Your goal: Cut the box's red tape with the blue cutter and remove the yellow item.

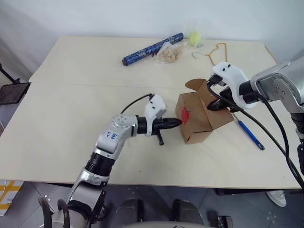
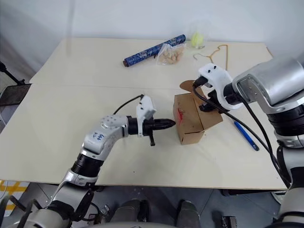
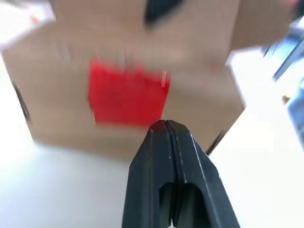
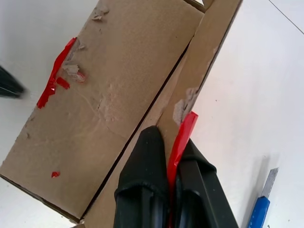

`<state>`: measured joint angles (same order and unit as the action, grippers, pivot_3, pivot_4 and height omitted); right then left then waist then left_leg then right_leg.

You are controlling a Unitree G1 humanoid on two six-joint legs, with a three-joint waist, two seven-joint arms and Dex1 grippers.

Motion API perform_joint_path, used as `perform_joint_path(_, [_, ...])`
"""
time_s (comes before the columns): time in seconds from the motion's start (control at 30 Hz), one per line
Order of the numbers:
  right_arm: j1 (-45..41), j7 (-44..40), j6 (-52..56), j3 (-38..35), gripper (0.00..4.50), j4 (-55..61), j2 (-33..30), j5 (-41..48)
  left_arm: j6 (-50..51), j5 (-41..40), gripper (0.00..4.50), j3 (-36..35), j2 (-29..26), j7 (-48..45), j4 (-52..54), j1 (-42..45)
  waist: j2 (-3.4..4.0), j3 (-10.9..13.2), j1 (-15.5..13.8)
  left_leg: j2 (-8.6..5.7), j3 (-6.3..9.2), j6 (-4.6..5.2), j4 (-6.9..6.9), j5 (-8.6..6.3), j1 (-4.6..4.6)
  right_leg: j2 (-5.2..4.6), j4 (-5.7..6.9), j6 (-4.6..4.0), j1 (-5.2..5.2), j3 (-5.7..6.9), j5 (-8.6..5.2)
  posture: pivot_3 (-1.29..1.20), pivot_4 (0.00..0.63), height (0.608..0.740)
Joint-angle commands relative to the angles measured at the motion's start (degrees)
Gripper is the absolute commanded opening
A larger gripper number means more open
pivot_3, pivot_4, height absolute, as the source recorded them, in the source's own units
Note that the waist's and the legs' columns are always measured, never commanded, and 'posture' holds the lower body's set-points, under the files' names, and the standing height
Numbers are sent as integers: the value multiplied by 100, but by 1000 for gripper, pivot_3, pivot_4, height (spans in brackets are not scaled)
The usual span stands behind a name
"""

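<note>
The brown box [image 1: 205, 118] stands on the table, right of centre, with a flap [image 1: 195, 86] raised at its back. A red tape patch [image 1: 185, 114] shows on its left face. My left gripper [image 1: 178, 122] is shut and level, its tip just short of that patch [image 3: 127, 96]. My right gripper [image 1: 216, 105] reaches down onto the box top and is shut on a loose strip of red tape [image 4: 184, 130] at a flap's edge. The blue cutter [image 1: 250, 135] lies on the table to the right of the box, held by nothing. The yellow item is in view.
At the table's far side lie a dark blue patterned roll [image 1: 153, 48], a clear bag of tan pieces [image 1: 170, 53], a clear cup with a yellow-green ball [image 1: 195, 38] and a tan wire hanger [image 1: 216, 50]. The table's front edge [image 1: 156, 184] runs close below my left arm.
</note>
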<state>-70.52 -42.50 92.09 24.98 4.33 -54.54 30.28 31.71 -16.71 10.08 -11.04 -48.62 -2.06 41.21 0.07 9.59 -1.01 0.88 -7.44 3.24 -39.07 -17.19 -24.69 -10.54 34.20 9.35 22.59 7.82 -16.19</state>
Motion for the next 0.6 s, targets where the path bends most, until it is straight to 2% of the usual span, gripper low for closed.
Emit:
perform_joint_path(0.03, [79, 71, 41, -23, 56, 59, -129, -54, -572, -202, 0, -147, 343, 19, -50, 345, 0, 0, -18, -1, 0, 0, 0, 0, 0, 0, 0, 1, 0, 0, 0, 0, 150, 740])
perform_joint_path(0.33, [95, 168, 41, -29, 56, -27, -103, -2, -2003, 626, 0, 403, 963, 380, -1223, 618, 0, 0, -11, -10, -8, 1, 0, 0, 3, 8, -2, 5, -2, 0, 3, 0, 150, 740])
perform_joint_path(0.47, [101, 205, 41, -82, 56, -113, -165, 156, -2096, 838, 0, 543, 1004, 484, -1425, 625, 0, 0, -7, -5, -7, 1, 0, 0, 2, 7, -2, 5, -1, -1, 3, 0, 150, 740])
perform_joint_path(0.6, [-32, 426, 41, -161, 56, -751, -313, 769, -1955, 1108, 0, 835, 982, 445, -1548, 524, -1, 0, -36, -3, -1, 2, -1, 0, 2, 2, -2, 5, -3, 0, 3, 0, 150, 740])
